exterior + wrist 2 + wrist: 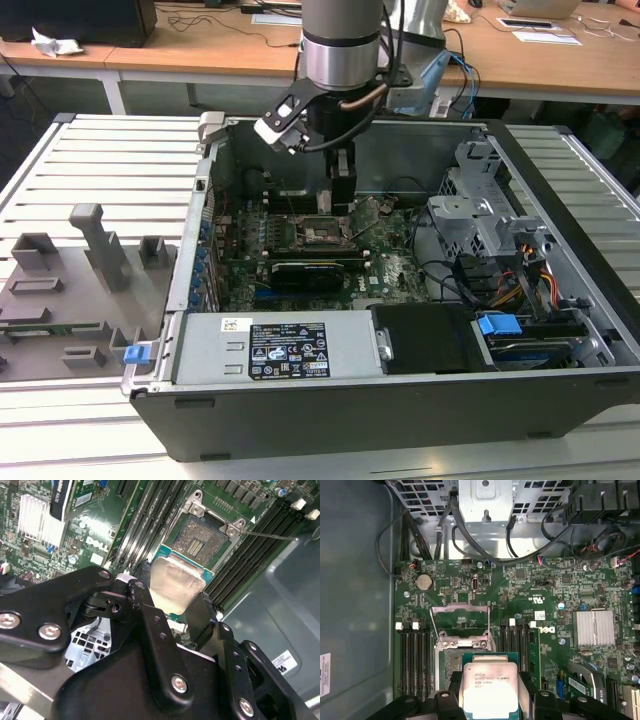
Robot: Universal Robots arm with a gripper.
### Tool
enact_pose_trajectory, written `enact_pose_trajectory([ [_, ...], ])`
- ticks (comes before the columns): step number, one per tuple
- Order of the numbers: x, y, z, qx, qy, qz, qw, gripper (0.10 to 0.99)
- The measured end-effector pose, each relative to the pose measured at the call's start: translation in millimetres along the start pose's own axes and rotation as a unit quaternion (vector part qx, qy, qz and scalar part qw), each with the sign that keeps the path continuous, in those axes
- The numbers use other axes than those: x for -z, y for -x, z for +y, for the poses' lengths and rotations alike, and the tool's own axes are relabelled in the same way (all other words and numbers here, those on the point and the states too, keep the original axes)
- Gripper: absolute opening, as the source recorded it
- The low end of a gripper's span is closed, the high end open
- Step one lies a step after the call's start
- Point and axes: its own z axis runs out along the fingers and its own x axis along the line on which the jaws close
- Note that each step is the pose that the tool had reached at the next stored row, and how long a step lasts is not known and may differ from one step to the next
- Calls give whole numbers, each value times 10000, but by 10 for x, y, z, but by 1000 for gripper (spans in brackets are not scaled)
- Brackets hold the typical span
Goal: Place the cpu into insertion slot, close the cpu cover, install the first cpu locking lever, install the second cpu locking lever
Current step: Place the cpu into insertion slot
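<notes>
cpu (490,690) clamped in gripper (490,679), near insertion slot (200,537)

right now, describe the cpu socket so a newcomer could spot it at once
In the open computer case, look at the green motherboard. The insertion slot lies between two banks of long black memory slots, near the held cpu. Unlike them, it is square, with a dark pin field and metal rim.

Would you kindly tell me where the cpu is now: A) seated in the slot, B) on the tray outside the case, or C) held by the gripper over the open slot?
C: the gripper clamps the cpu, with the slot bare beyond it.
</notes>
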Motion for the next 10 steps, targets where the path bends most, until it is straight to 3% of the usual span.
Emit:
enact_pose_trajectory([
  [3, -68, 2, -18, 0, 0, 0, 10000, 525],
  [10, -100, 3, -24, 1, -1, -1, 10000, 525],
])
